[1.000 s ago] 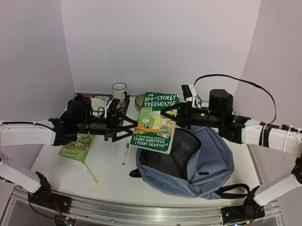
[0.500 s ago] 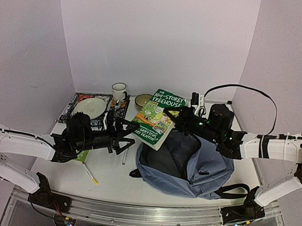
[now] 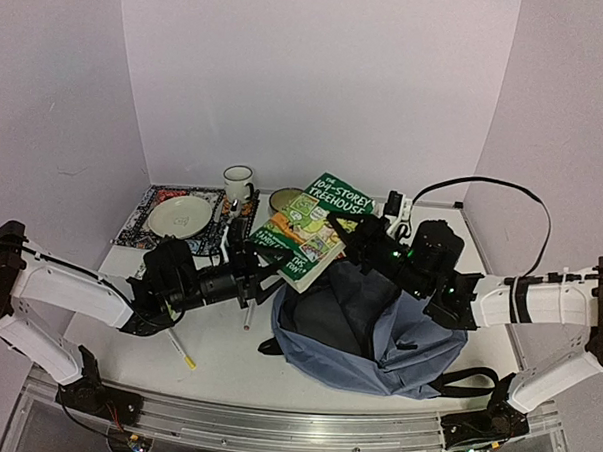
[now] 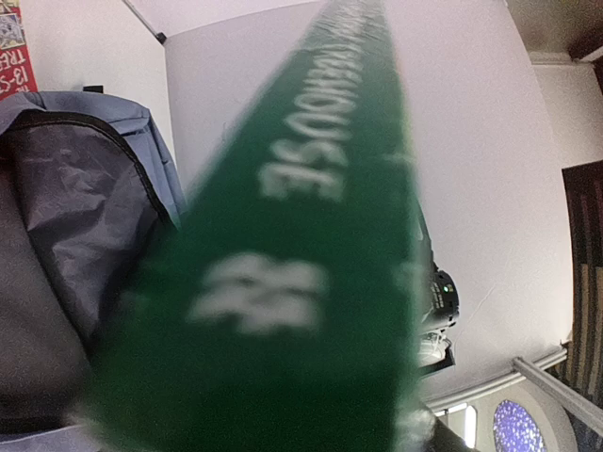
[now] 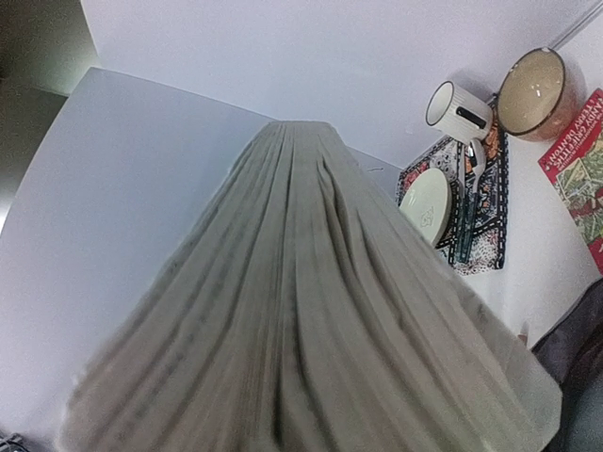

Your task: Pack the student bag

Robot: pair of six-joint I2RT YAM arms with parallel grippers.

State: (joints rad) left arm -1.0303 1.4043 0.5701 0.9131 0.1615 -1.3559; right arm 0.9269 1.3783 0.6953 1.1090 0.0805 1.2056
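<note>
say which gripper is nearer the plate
Left. The left gripper is at the near edge of the green book, right of the plate; the right gripper holds the book's opposite edge, farther right, by the student bag.

White arms (image 3: 73, 291), black joints (image 3: 436, 242) (one black cable (image 3: 484, 180)).

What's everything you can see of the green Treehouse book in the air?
The green Treehouse book is a thick closed paperback, glossy cartoon cover, white lettering on a green spine. It is tilted, cover up, over the far-left rim of the open grey-blue backpack. The right gripper clamps its page edge; the left gripper is at its spine side, grip unclear.
</note>
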